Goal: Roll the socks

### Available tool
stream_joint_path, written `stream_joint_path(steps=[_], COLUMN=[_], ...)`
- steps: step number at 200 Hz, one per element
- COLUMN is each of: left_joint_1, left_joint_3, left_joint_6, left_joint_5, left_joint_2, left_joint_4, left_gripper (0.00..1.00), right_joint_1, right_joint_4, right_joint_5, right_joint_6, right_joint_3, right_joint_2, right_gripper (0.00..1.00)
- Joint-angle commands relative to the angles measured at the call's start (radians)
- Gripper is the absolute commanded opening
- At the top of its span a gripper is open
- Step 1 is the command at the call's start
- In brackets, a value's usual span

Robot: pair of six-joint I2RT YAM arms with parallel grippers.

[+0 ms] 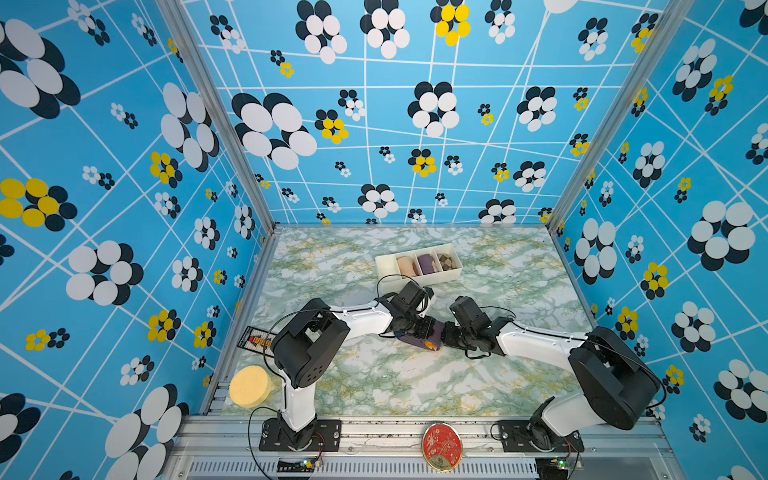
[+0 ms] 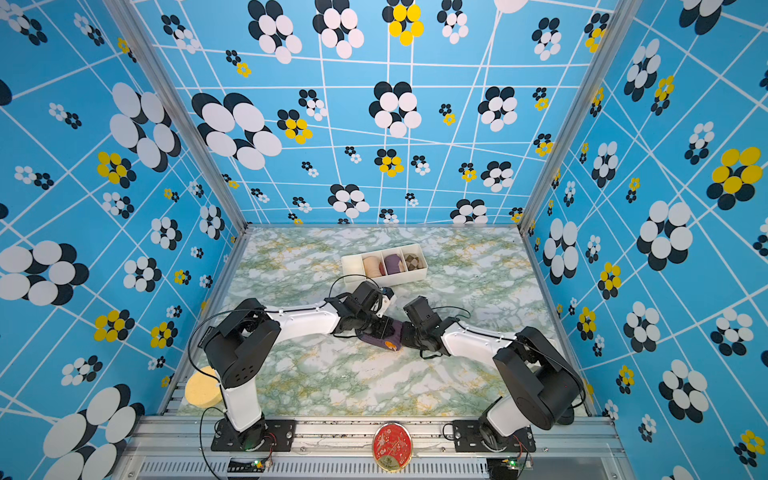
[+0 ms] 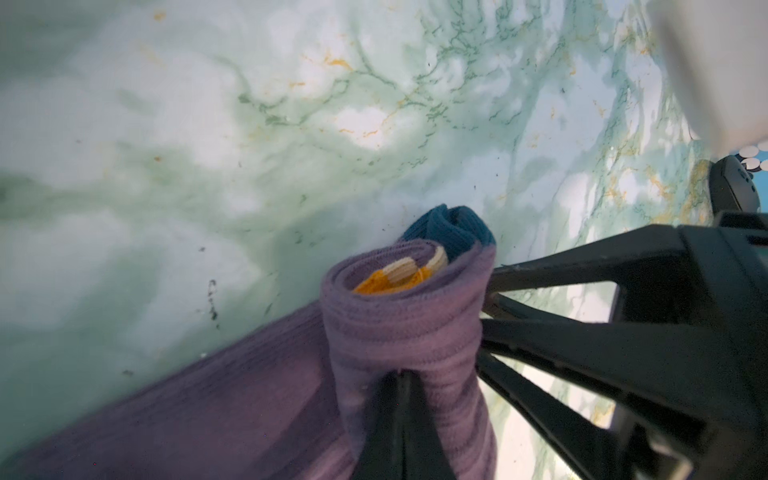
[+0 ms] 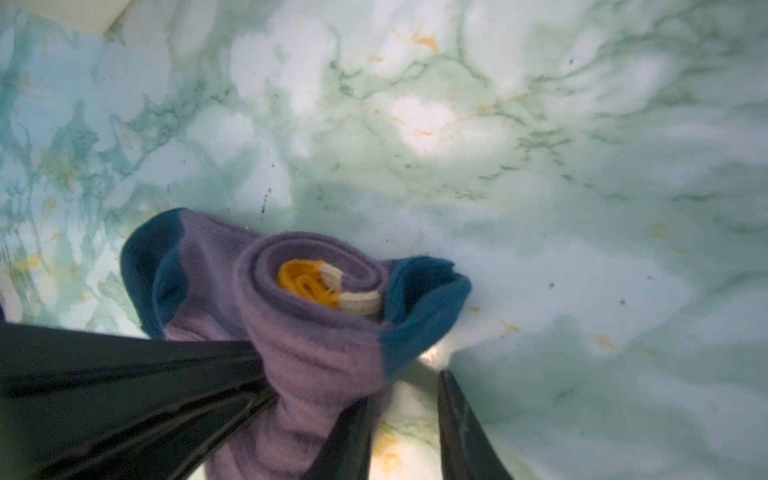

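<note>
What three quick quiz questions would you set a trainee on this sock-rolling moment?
1. True or false: the left pincer is shut on the socks.
2. Which colour shows at the roll's core? A orange-yellow, B green, C red.
3. Fill in: the white tray holds ___ finished rolls.
Key: 1 true; 2 A; 3 three: peach, purple, brown checked.

Socks mid tabletop, between left claw and right claw; tray behind; sponge front-left corner; disc front edge.
</note>
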Motion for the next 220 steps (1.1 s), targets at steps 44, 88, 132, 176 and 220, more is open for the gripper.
stream_joint_path(steps=[44, 88, 132, 176, 220], left_joint_1=[0.018, 0.028, 0.028, 0.027, 0.026], left_joint_3=[-0.115, -0.142, -0.146, -0.138, -0.143], left_joint_6=[-0.029, -0.037, -0.043, -0.045, -0.046], left_joint_5=[-0.023, -0.022, -0.014, -0.009, -0.007], left_joint_2=[0.073, 0.082, 0.089, 0.091, 0.09], left_joint_4=[-0.086, -0.062, -0.048, -0.049, -0.054], left_gripper=[0.0, 0.0, 0.0, 0.0, 0.0], right_joint_1=[0.008, 0.004, 0.003, 0.003, 0.003], right_joint_4=[0.272, 0.235, -0.112, -0.124, -0.015], right_joint_5=[-0.072, -0.075, 0.084, 0.044, -0.009], right_joint_6=[0.01, 0.008, -0.048, -0.063, -0.054], right_joint_3=[-0.133, -0.146, -0.066, -0.018, -0.003], right_joint_2=[-0.029, -0.061, -0.112, -0.023, 0.063], right_gripper=[0.3, 0.3, 0.29, 0.29, 0.29])
